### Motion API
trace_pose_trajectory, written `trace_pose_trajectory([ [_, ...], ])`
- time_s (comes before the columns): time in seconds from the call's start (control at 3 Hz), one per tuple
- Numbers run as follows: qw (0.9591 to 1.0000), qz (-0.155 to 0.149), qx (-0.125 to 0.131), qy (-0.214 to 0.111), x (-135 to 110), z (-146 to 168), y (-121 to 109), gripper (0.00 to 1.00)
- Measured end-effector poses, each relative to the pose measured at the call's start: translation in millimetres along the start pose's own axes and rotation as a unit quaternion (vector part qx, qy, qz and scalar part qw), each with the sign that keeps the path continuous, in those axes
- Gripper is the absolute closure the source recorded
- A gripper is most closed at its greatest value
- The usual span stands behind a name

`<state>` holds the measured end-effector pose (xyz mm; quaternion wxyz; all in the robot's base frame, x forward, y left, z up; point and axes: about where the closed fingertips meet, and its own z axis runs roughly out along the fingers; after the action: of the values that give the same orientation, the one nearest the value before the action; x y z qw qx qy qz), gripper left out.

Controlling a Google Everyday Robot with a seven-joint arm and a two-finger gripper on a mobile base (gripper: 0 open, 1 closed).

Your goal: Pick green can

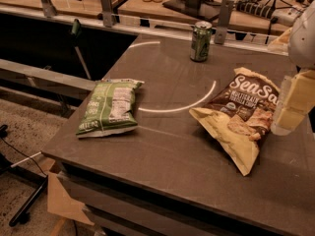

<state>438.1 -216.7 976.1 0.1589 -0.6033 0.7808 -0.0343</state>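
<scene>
The gripper [294, 102], its opening impossible to tell, hovers well right of the upright green can [201, 42] and should cross above the tortilla-chip bag [236, 119].

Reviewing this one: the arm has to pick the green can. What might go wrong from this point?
1. The claw hangs at the right edge beside the brown chip bag, which lies partly between it and the green can; a low reach might drag the bag.
2. The can stands upright near the far edge of the table; a sideways bump may topple it.
3. The green chip bag shares its colour and could be mistaken for it.
</scene>
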Motion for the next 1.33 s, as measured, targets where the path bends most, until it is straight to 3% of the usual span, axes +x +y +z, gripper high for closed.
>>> trace_pose_trajectory([
  [0.33,1.0,0.0,0.0,0.0,0,0,0,0.0],
  [0.67,0.9987,0.023,0.014,-0.043,9,-3,-11,0.0],
  [1.0,0.99,0.061,0.046,-0.119,38,-7,-46,0.0],
  [1.33,0.9706,0.1,0.091,-0.2,67,-7,-98,0.0],
])
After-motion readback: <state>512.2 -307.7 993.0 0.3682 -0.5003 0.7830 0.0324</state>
